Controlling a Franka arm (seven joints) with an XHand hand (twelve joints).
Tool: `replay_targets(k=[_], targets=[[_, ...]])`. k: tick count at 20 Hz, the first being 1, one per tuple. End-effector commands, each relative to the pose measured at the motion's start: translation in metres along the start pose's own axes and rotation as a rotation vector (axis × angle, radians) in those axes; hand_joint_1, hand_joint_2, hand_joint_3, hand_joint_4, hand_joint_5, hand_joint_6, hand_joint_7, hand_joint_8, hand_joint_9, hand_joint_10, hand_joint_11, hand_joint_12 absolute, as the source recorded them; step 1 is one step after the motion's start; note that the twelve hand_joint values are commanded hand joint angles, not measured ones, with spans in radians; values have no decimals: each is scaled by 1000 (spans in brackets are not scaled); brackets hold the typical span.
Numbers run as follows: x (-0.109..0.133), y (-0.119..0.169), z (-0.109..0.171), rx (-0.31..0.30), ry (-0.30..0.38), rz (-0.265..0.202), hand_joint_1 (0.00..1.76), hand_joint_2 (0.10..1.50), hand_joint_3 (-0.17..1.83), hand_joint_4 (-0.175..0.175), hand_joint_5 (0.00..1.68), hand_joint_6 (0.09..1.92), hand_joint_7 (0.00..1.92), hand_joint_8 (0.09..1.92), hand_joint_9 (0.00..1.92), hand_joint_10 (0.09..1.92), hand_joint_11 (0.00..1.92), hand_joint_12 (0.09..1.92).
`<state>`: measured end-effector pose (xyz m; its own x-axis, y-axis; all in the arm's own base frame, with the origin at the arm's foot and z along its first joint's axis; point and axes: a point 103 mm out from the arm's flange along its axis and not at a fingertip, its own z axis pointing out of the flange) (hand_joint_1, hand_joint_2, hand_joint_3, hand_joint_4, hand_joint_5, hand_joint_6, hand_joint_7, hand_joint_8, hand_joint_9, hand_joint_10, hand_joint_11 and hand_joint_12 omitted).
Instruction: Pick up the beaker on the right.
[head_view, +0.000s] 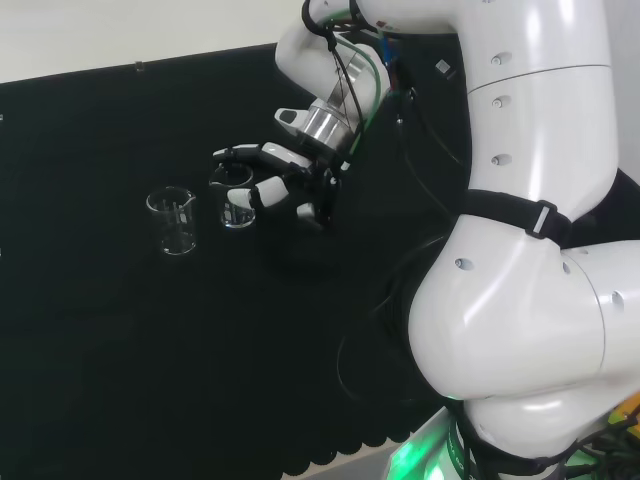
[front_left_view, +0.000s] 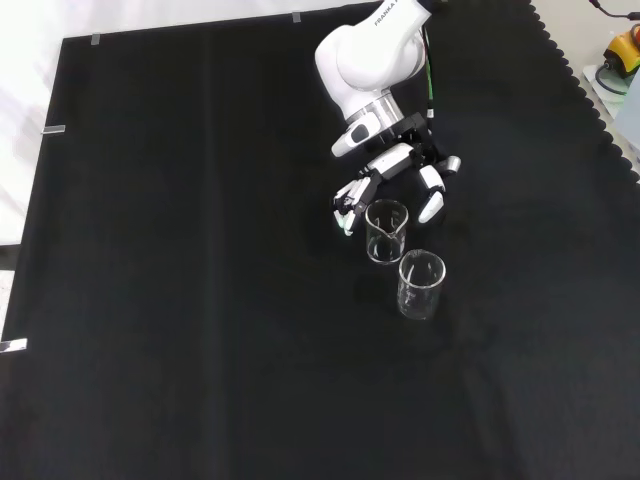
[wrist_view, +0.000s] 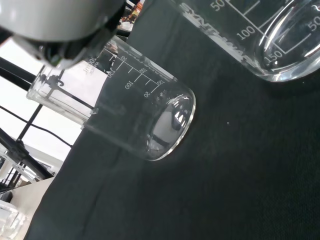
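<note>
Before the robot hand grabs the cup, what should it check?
1. Right beaker standing upright: ok.
2. Robot hand beside that beaker, fingers on both sides: ok.
3. Fingers closed round it: not ok, they look relaxed.
4. Other beaker standing apart, out of the way: ok.
5. Beakers empty: they look empty, ok.
6. Beaker off the black cloth: not ok, not yet lifted.

White measuring scales with numbers are printed down the side of one clear beaker (wrist_view: 125, 115) in the wrist view, with a small line of lettering beside them. A second beaker (wrist_view: 260, 35) carries the same kind of numbered scale and a printed word. In the front view, lettering runs along the white arm link (front_left_view: 370, 50).
</note>
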<state>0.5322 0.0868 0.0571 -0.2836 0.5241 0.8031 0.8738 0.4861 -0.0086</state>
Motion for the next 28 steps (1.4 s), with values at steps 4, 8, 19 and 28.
replay_targets(k=[4,8,19,28], targets=[[1,3,-1,-14,5,-38,877,335,1057,-38,456,89,368,649,420,624,0,1263],[1,4,-1,-17,2,-51,887,336,1058,-34,472,99,387,651,434,623,0,1273],[-6,2,1,-10,-3,-52,897,334,1066,-34,481,111,401,650,444,618,0,1284],[-14,-1,6,-6,3,-37,899,332,1073,-35,475,115,399,647,444,614,0,1287]])
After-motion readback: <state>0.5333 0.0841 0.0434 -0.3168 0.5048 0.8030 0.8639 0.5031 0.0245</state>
